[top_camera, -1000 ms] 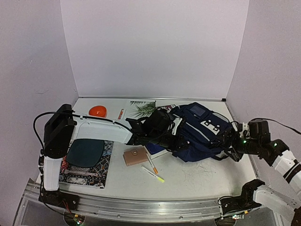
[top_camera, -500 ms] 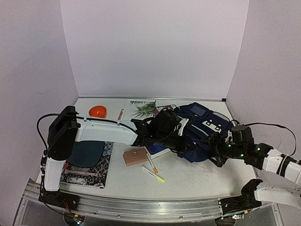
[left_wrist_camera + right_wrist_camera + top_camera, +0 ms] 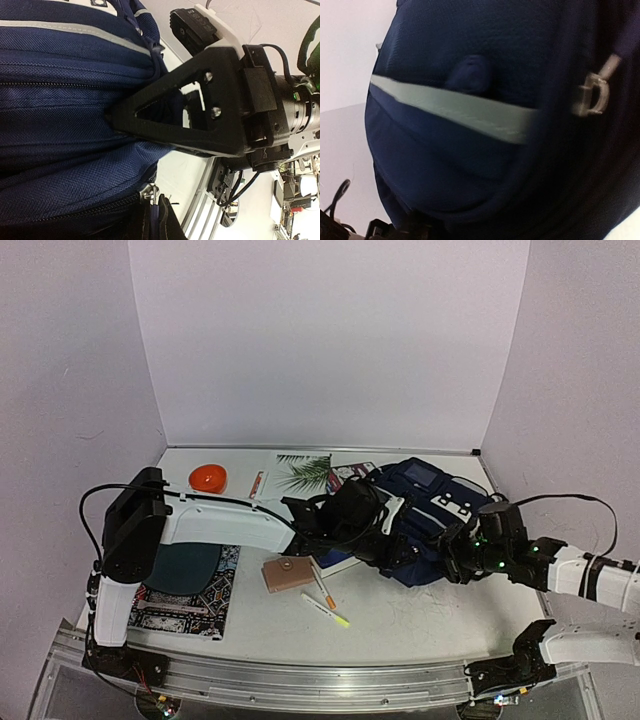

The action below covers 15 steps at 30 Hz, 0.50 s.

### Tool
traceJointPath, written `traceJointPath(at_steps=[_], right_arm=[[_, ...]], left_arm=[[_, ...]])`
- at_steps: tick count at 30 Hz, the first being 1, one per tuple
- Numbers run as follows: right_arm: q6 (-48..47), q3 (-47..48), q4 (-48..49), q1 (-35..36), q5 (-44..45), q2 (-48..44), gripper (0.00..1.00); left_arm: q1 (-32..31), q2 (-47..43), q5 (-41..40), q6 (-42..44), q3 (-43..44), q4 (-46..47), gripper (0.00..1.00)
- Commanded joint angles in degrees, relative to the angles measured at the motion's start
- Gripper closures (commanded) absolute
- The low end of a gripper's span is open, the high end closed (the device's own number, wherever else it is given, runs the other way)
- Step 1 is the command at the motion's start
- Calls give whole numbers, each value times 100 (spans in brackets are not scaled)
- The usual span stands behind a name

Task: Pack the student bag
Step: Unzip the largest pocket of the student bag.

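Note:
The student bag [image 3: 432, 510], navy with thin grey stripes and white buckle patches, lies on the table at the right. My left gripper [image 3: 388, 532] reaches across to its near-left side. In the left wrist view the left gripper [image 3: 156, 202] is shut on a blue zipper pull [image 3: 151, 194] of the student bag [image 3: 60, 90]. My right gripper [image 3: 450, 552] presses against the bag's near-right side. One black triangular finger [image 3: 190, 112] pokes into the fabric. The student bag [image 3: 470, 125] fills the right wrist view and hides the right jaws.
A brown wallet [image 3: 289, 572], an orange pen [image 3: 323, 588] and a yellow highlighter [image 3: 327, 611] lie left of the bag. Further left are a patterned book [image 3: 190, 605] with a dark plate [image 3: 182, 562] on it, an orange bowl [image 3: 208, 477] and a plant-cover book [image 3: 303, 472].
My right arm has swung in from the table's right edge to the bag's near-right side. My left arm has shifted slightly right, still on the zipper pull.

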Motion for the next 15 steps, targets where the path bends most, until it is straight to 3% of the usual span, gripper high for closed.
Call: traceJointPath(at_steps=[1, 6, 15], right_arm=[[-226, 269, 258, 38, 98, -61, 68], [-626, 514, -304, 30, 197, -327, 100], [-1704, 1305, -1620, -422, 142, -678, 100]], left_arm=[[-186, -405, -6, 314, 257, 265, 100], [-81, -763, -596, 812, -43, -307, 100], [574, -1530, -1171, 1186, -977, -721, 100]])
